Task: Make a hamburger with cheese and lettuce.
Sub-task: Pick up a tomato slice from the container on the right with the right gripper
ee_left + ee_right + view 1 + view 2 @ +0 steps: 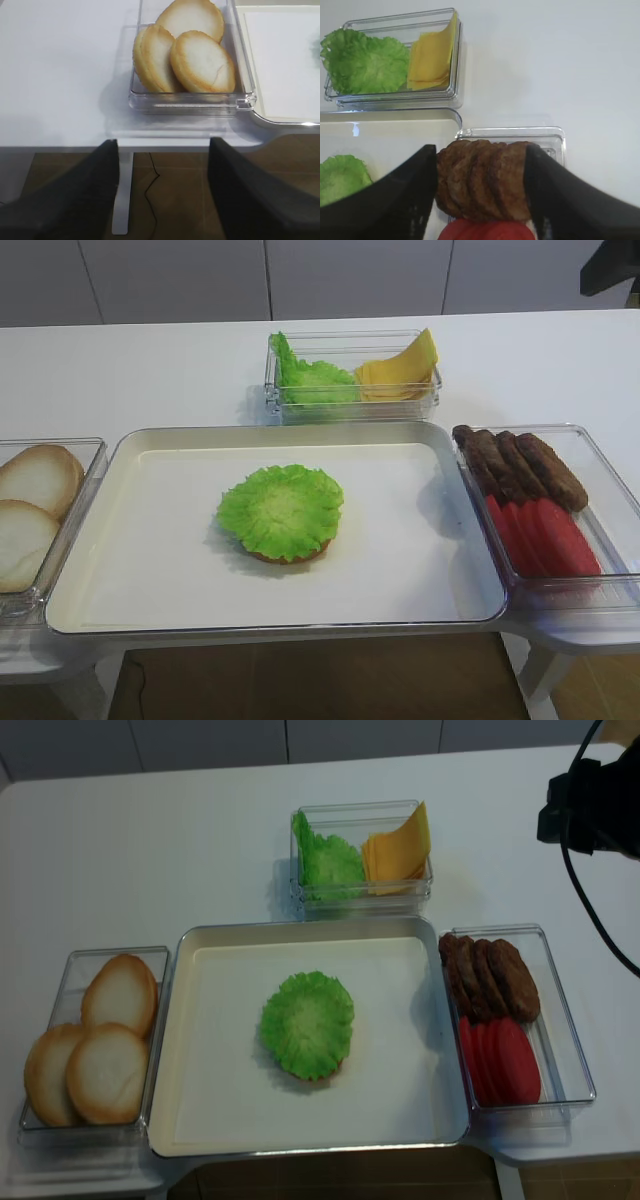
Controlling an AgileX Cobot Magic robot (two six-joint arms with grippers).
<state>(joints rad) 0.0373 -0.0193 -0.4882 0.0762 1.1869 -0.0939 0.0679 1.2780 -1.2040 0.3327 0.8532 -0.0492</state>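
The hamburger [281, 512] sits in the middle of the cream tray [420, 540]. It is a tan bun base under a ruffled lettuce leaf, and it also shows in the second high view [307, 1025] and at the right wrist view's left edge [340, 177]. More lettuce [315, 380] and the cheese slices [400, 370] stand in a clear bin behind the tray, both seen in the right wrist view [365, 60] [430, 55]. My right gripper [481, 150] is open and empty, high above the patties [482, 182]. My left gripper [162, 142] is open and empty, off the table's front edge.
A right bin holds dark patties [520, 465] and red tomato slices [545, 535]. A left bin holds pale bun halves [30, 505], also in the left wrist view [185, 50]. Part of the right arm [590, 800] hangs over the back right corner.
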